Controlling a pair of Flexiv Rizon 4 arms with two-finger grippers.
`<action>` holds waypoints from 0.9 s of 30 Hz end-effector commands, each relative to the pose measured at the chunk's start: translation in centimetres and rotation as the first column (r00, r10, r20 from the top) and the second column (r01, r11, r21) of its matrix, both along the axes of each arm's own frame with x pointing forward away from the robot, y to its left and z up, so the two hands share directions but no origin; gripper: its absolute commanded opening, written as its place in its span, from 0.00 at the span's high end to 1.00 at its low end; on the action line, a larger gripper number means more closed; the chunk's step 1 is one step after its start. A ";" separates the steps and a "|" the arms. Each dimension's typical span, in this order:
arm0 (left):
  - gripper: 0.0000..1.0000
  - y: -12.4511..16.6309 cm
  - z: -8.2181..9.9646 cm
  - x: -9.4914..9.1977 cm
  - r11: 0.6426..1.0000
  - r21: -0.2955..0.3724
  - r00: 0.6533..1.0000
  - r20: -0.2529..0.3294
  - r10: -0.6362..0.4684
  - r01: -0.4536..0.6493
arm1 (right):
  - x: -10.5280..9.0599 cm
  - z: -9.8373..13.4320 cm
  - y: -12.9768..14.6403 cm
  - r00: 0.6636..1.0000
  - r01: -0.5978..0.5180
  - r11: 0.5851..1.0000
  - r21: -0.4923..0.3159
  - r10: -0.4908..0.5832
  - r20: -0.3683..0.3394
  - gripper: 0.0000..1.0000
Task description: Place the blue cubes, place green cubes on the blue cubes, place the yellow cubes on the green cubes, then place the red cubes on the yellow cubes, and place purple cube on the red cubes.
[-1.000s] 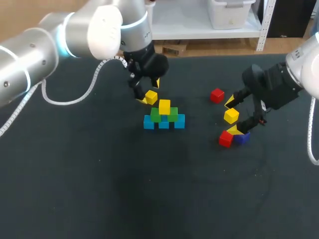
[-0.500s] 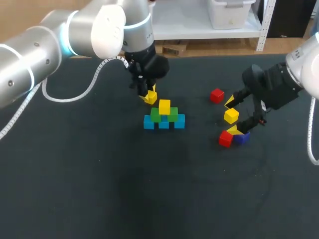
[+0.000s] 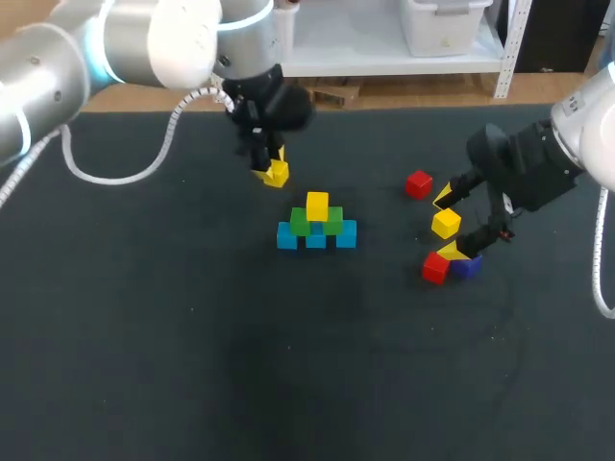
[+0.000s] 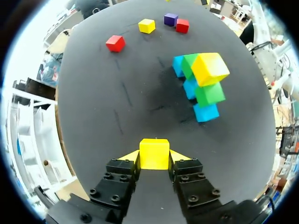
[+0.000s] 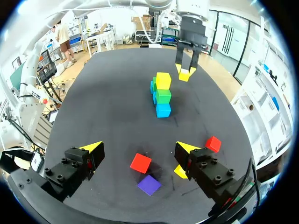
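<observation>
Left arm [image 3: 115, 43]: silver-white rounded housings, light-blue ring at one joint, pale cable [image 3: 169, 144] looped alongside. Right arm [image 3: 588, 120]: matching white casing. Left gripper [image 4: 154, 156] and right gripper [image 5: 139, 148]: black blocks, recessed screws, yellow wedge tips.

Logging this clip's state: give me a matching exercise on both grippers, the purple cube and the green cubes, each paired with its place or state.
Things:
1. left gripper
2. right gripper
3. purple cube
4. green cubes

Places or states:
A. resting on the blue cubes
B. open, above the table
C. on the table beside a red cube
D. shut on a yellow cube

Pairs: 1-D, 2-B, 3-C, 4-A.
</observation>
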State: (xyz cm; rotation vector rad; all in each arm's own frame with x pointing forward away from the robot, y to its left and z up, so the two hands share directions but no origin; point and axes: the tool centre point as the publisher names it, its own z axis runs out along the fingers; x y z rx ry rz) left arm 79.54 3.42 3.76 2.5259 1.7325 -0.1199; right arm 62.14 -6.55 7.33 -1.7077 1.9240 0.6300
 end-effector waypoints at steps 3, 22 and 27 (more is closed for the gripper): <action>1.00 1.8 2.4 -3.8 0.999 -0.023 0.996 0.070 0.049 -0.047 | 0.1 -0.1 0.0 1.000 -0.002 1.000 0.003 0.002 0.000 0.00; 1.00 1.6 4.1 -9.2 0.975 -0.102 0.977 0.070 0.203 -0.196 | 0.1 -0.1 0.0 1.000 -0.002 1.000 0.003 0.002 0.000 0.00; 1.00 1.4 4.0 -9.7 0.975 -0.095 0.976 0.065 0.207 -0.200 | 0.1 -0.1 0.0 1.000 -0.002 1.000 0.003 0.002 0.000 0.00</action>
